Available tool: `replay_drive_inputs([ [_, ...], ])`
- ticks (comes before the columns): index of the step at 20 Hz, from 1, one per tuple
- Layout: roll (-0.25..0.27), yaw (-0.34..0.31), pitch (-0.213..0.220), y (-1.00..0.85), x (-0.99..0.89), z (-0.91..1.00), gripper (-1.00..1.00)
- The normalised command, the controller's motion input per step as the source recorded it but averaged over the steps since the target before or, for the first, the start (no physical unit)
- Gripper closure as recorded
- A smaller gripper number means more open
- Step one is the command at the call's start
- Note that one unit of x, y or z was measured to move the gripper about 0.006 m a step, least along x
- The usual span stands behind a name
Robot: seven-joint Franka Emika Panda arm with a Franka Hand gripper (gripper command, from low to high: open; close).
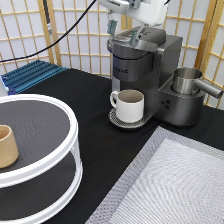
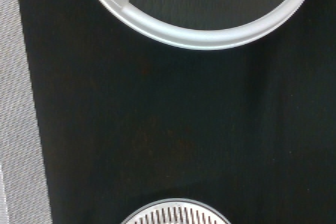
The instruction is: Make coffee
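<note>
Black tabletop point(image 1: 95, 140) bears coffee machine point(image 1: 142, 70); hand point(image 1: 122, 31) above.

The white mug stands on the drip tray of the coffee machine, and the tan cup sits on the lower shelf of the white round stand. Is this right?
Not quite. The exterior view shows the tan cup on the upper shelf of the white round stand, not the lower. The white mug does stand on the coffee machine's drip tray.

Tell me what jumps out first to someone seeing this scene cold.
The dark coffee machine at the exterior view's top centre, with the gripper right at its top and a white mug on its drip tray. Next, the white two-tier round stand at the left, carrying a tan cup. A metal pitcher sits on the machine's right.
</note>
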Motion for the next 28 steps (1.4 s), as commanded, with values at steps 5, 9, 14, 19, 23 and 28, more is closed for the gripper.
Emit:
replay_drive_inputs([
  [5,-0.056,0.081,-0.044,0.43,-0.29,0.13,-1.00],
  [9,-0.032,0.115,-0.144,0.14,-0.36,0.86,-1.00],
  [14,-0.007,0.095,-0.154,0.07,-0.18,0.48,-1.00],
  [19,-0.004,0.057,-0.129,-0.21,0.18,-0.01,-1.00],
  [23,-0.049,0.027,-0.112,-0.21,0.08,-0.61,-1.00],
  [28,-0.090,0.013,-0.092,-0.31,-0.31,-0.91,-1.00],
])
